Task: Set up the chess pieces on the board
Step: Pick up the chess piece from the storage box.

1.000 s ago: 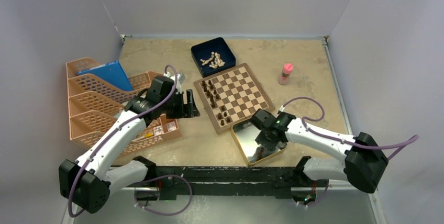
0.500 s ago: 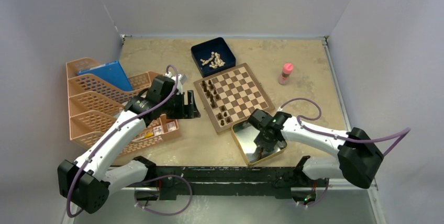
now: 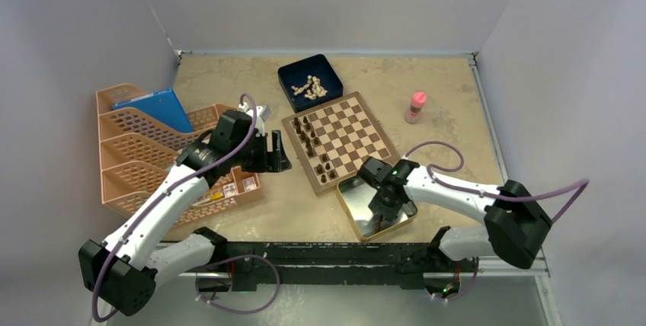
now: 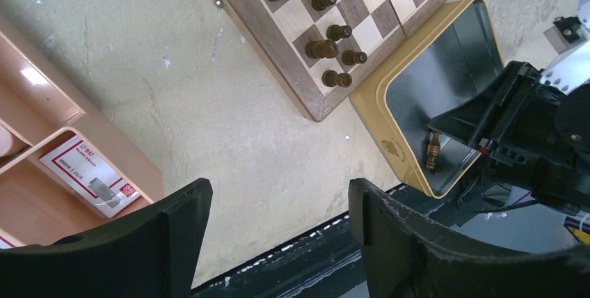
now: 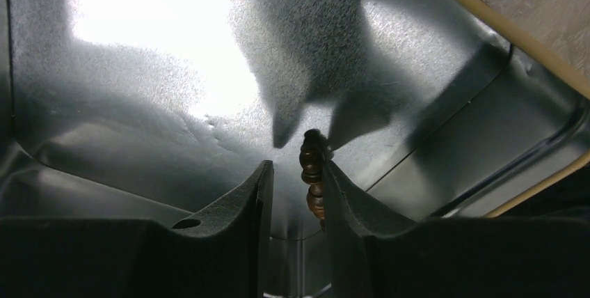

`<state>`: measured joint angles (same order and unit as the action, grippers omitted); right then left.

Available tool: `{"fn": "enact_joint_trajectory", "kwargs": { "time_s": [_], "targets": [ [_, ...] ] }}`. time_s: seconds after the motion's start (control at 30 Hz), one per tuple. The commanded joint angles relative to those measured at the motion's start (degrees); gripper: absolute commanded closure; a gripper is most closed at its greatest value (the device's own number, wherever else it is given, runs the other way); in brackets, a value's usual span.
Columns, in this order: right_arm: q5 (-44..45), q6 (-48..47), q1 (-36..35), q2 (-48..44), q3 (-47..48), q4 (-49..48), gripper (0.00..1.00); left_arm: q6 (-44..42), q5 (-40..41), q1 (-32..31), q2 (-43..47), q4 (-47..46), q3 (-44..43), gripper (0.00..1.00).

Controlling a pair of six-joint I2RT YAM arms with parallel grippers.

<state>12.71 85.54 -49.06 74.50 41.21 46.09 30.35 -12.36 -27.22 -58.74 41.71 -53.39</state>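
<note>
The board (image 3: 346,137) lies mid-table, with dark brown chess pieces (image 3: 308,138) standing along its left edge, also seen in the left wrist view as chess pieces (image 4: 327,47) on the board (image 4: 362,5). My right gripper (image 3: 381,206) reaches down into the silver tin (image 3: 352,206). One dark piece (image 5: 312,173) lies on the tin's floor at its fingers and touches the right finger (image 5: 341,193); a gap separates it from the left finger. That piece (image 4: 433,150) also shows in the tin (image 4: 410,166). My left gripper (image 3: 278,151) hovers open and empty left of the board, its jaws (image 4: 278,200) wide apart.
A dark blue box (image 3: 295,75) of cream chessmen sits behind the board. A pink bottle (image 3: 416,107) stands at the right. Orange mesh trays (image 3: 145,158) with a blue folder (image 3: 156,109) fill the left side. The black base rail (image 3: 327,254) runs along the near edge.
My right arm has shifted slightly left, with its gripper staying in the tin, and its jaws have narrowed a little at the piece. The left arm has stayed put.
</note>
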Motion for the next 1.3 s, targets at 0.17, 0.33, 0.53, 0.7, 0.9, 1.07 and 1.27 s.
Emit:
{"fn": "enact_joint_trajectory", "kwargs": {
  "time_s": [0.17,0.33,0.53,0.7,0.9,1.07,1.27],
  "targets": [
    [2.17,-3.55,0.10,7.15,4.41,-0.84,0.67,-2.04,2.74,-1.66,0.51,-0.67,-2.26,0.30],
    [4.77,-6.71,0.10,7.47,7.71,-2.40,0.80,-1.89,3.04,-2.01,0.57,-0.78,-2.31,0.32],
    [7.18,-12.77,-0.16,10.18,12.30,-2.39,0.87,-2.25,2.70,-2.21,0.77,-0.67,-2.36,0.35],
    [6.59,-15.82,-0.16,12.83,15.12,3.03,0.75,-3.61,3.22,-2.39,0.28,-0.57,-4.13,0.35],
    [-0.59,-17.73,-0.16,8.96,13.60,4.32,0.64,-3.38,2.18,-2.37,-0.24,0.61,-4.78,0.35],
    [-5.35,-20.50,0.10,8.19,10.41,2.41,0.61,-3.76,2.55,-2.37,-0.29,0.85,-5.74,0.35],
    [-5.45,-22.09,0.18,12.87,11.49,3.89,0.62,-4.06,2.08,-2.39,0.09,0.65,-6.08,0.35]
  ]
}}
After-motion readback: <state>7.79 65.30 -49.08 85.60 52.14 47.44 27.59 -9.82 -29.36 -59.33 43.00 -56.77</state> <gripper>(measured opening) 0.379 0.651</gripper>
